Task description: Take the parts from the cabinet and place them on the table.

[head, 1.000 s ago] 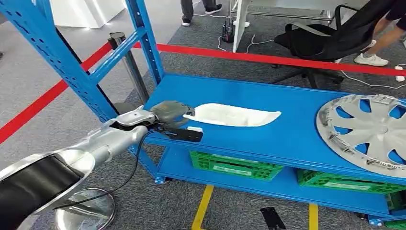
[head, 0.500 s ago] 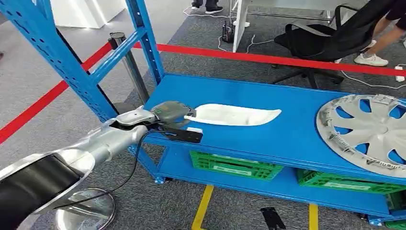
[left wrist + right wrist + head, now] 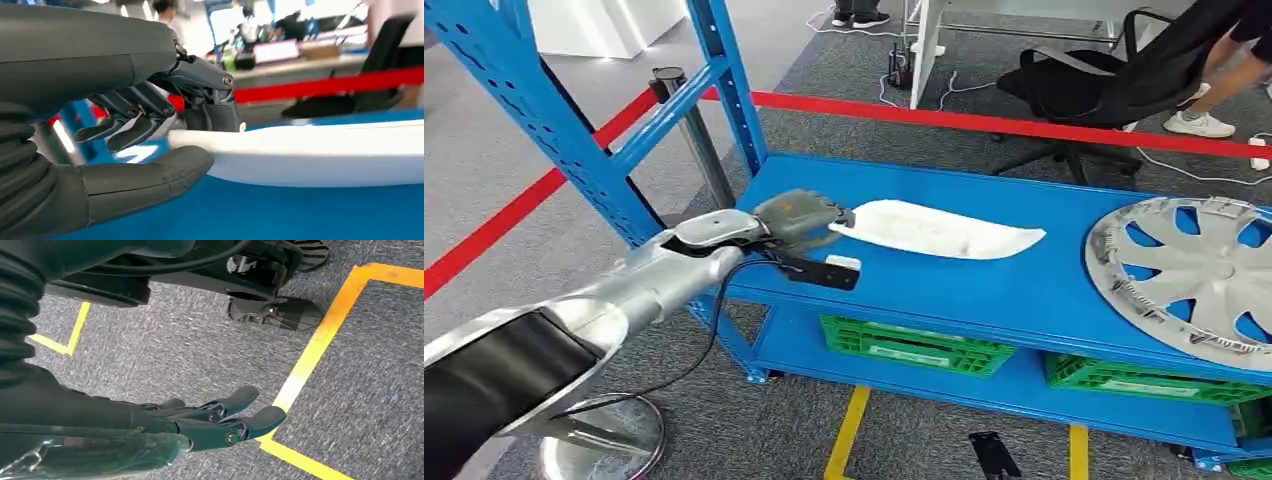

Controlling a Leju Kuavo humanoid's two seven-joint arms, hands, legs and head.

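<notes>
left robot hand: my left robot hand [image 3: 799,217] is clamping the near tip of the white part [image 3: 944,230], thumb under it and fingers [image 3: 135,117] curling over the top, so it's closed on the part, not just resting there.

what changed: compared to half a second back, the white part is sitting further right and its tip looks a bit raised off the blue shelf [image 3: 984,290]; my hand is riding forward and up with it. Reading that as the pick finally starting.

what that means: grasp seems to be holding, so I'm guessing the lift-out is next. It's a long part held at one end though, so it could sag or twist in my grip.

left arm pose: stretched well out from the lower left, wrist about level, hand at the shelf's left end near the blue upright [image 3: 724,80].

right robot hand: my right robot hand [image 3: 220,420] is hanging down over the grey carpet, fingers loosely apart, holding nothing.

other stuff: silver wheel cover [image 3: 1189,275] is lying at the shelf's far right, well apart, untouched. Green crates [image 3: 914,345] below.
</notes>
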